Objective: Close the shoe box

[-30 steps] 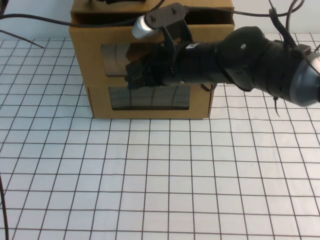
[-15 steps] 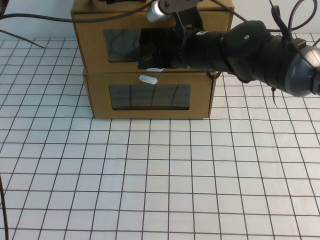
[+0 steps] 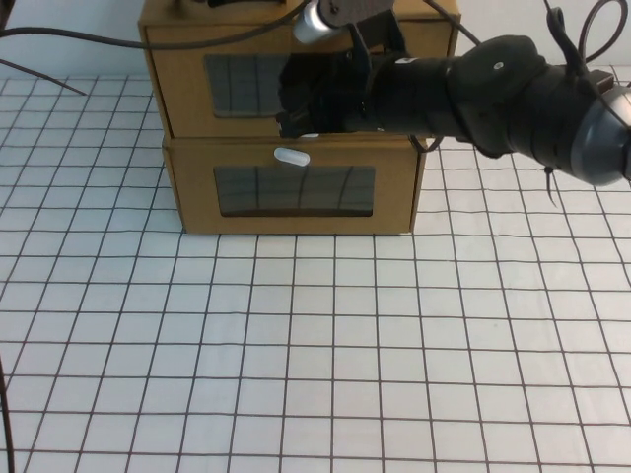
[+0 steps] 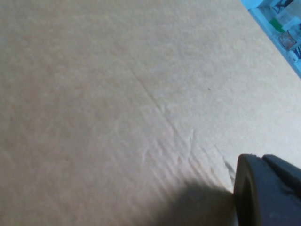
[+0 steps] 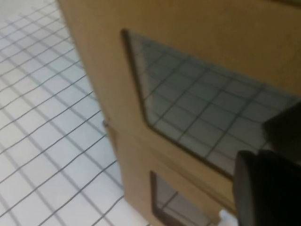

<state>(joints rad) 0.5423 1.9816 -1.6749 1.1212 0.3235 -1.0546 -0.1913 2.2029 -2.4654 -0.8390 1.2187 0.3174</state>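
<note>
I have the right gripper [image 3: 296, 110] up against the front of the shoe box [image 3: 187, 94], the upper of two stacked boxes at the far edge of the table [image 3: 315, 345]. It covers the right part of the window [image 3: 237, 84], and a sliver of the white handle [image 3: 309, 136] peeks out under it. This gripper is closed. The drawer front looks about level with the front of the lower box [image 3: 394, 192], so I judge the push is almost done. Next comes a short, straight press to seat the drawer, kept off the window film, then a clean retreat without catching the lower handle [image 3: 291, 156]. The left gripper [image 4: 268, 193] sits close over plain cardboard; it is closed too. Both windows show only grid lines, so I cannot say what either box holds.
</note>
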